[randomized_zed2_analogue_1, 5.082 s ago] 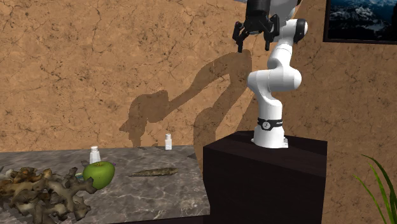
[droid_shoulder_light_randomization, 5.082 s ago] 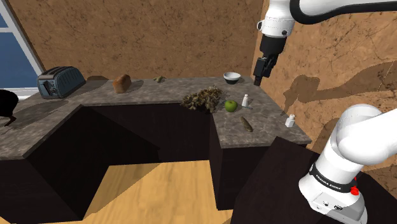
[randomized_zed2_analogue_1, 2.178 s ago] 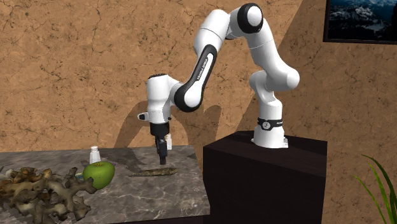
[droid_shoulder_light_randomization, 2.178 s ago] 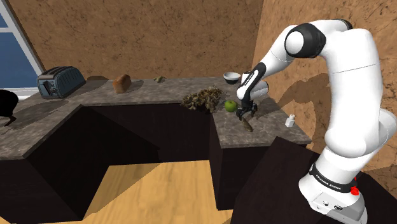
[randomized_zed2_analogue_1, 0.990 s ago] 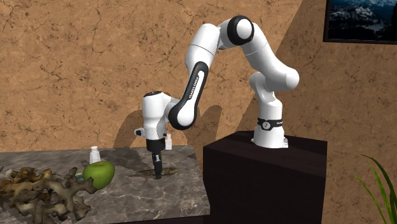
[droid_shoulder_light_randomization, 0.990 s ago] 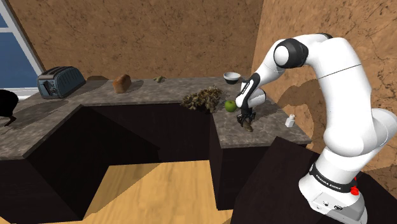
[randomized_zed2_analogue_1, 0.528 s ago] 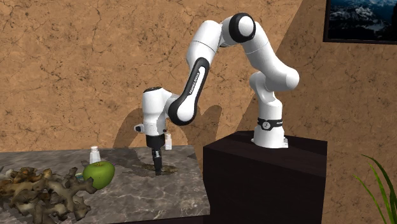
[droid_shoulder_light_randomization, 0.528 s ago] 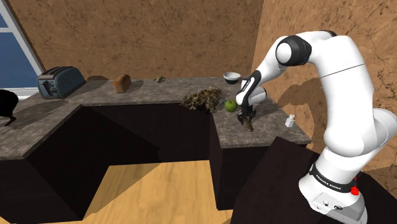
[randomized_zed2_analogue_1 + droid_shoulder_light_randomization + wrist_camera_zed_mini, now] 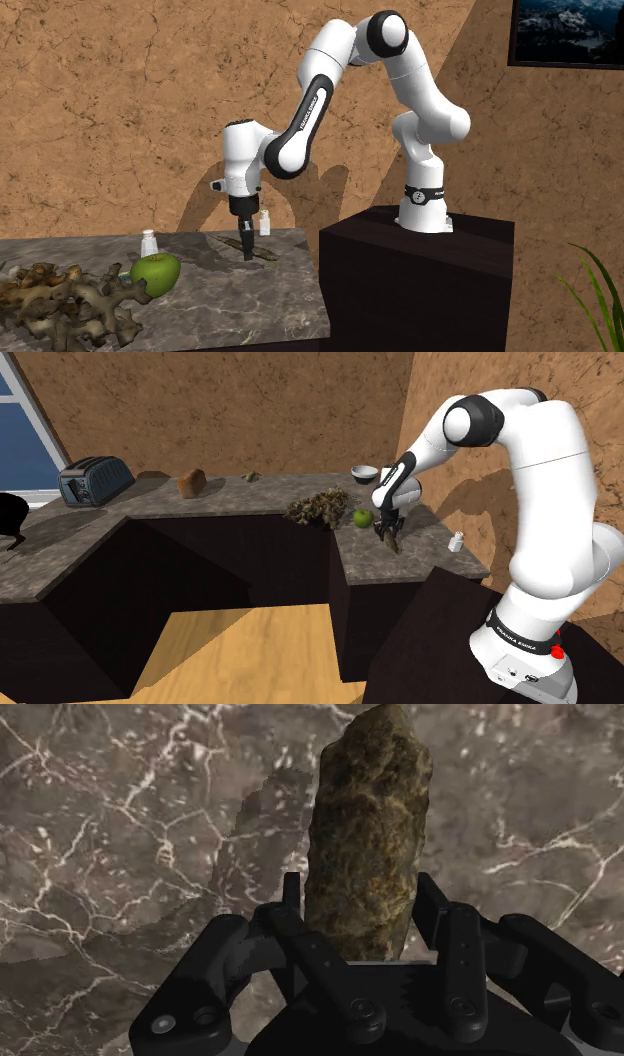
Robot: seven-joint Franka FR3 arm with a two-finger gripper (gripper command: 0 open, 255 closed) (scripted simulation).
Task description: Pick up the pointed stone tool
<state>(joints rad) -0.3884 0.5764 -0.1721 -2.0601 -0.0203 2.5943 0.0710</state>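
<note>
Shoulder view
- The all-black two-finger gripper [image 9: 388, 533] points down over the near stretch of the dark, white-veined marble tabletop [image 9: 420, 560].
- The long, mottled olive-brown pointed stone tool [image 9: 395, 543] juts out below it.
- A round green apple [image 9: 362, 518] sits just beside the gripper, toward this view's left. A small white shaker [image 9: 456, 541] stands apart toward its right.

Second exterior view
- The gripper [image 9: 247, 244] carries the stone tool [image 9: 249, 256] crosswise, nearly level, very low over the tabletop [image 9: 285, 300].
- You cannot judge the gap under the tip from here.
- The apple [image 9: 155, 272] lies toward this view's left. A second white shaker [image 9: 264, 222] stands near the wall behind the gripper.

Wrist view
- The gripper [image 9: 360, 899] is narrowed onto the stone tool [image 9: 370, 814]. Its fingers [image 9: 432, 914] press both flanks near the middle.
- About half of the stone's length reaches out to each side of the fingers.
- Its shadow falls on the marble offset to one side, so it reads as lifted just clear.

Risks for you
- The hold is near the middle, on a rough, uneven surface. The stone may pivot between the fingers or slide out if you accelerate hard.
- Clearance looks slim. Any sideways travel before rising could catch the tip on the tabletop and lever it loose.
- A swing toward the apple or the near shaker could knock either one, so go straight up first
</note>
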